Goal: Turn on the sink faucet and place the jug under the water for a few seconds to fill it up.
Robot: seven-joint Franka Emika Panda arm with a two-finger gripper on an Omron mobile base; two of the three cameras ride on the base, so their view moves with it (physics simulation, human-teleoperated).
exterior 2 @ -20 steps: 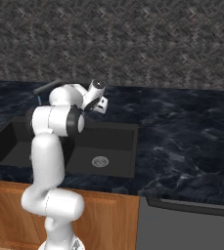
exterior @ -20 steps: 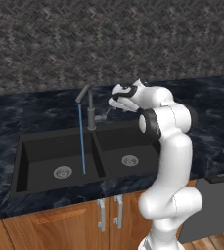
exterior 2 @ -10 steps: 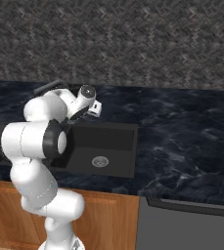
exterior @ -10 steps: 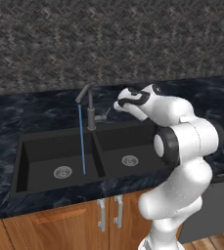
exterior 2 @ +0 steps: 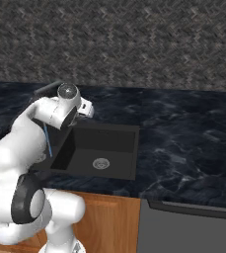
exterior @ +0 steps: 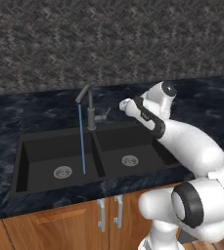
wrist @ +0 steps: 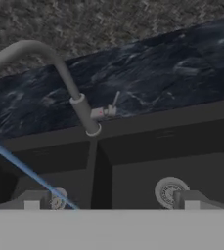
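faucet (exterior: 90, 108): upright behind sink (exterior: 23, 161), spout over left basin | water (exterior: 81, 141): blue stream falling into left basin | gripper (exterior: 123, 104): raised right of faucet lever, apart from it

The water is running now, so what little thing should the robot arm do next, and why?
Probably pull back from the sink faucet and turn to look for the jug. The water already falls into the left basin of the sink, the gripper is open and holds nothing, and both basins are bare, so nothing is being filled yet.
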